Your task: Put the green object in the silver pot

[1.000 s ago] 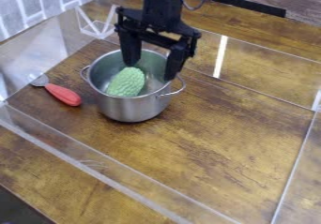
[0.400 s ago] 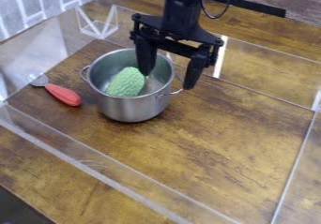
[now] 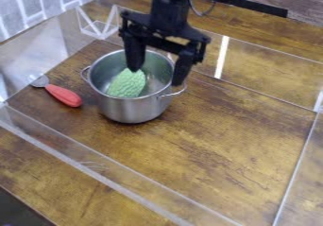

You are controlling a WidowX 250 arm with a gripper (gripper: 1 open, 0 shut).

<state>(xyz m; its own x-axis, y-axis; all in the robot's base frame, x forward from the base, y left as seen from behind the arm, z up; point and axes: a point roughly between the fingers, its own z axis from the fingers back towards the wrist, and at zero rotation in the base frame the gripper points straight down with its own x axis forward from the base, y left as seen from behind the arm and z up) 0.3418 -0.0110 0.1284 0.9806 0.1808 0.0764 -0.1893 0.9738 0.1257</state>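
Note:
The green object [image 3: 127, 82], a light green bumpy oval, lies inside the silver pot [image 3: 116, 108], leaning against its left inner wall. The pot stands on the wooden table and shows a small handle on each side. My gripper [image 3: 158, 63] hangs over the pot's back right rim. It is open, its two black fingers [image 3: 131, 55] spread wide, and nothing is between them. One finger reaches down beside the green object; the other stands at the pot's right rim. I cannot tell whether a finger touches the object.
A red-handled tool [image 3: 62, 95] lies on the table left of the pot. Clear acrylic walls [image 3: 51, 36] enclose the work area, with a strip along the front [image 3: 113, 187]. A white glare stripe [image 3: 224, 58] sits right of the gripper.
The gripper shifted slightly right but stayed over the pot, then came back left. It stayed open throughout. The green object and pot did not move.

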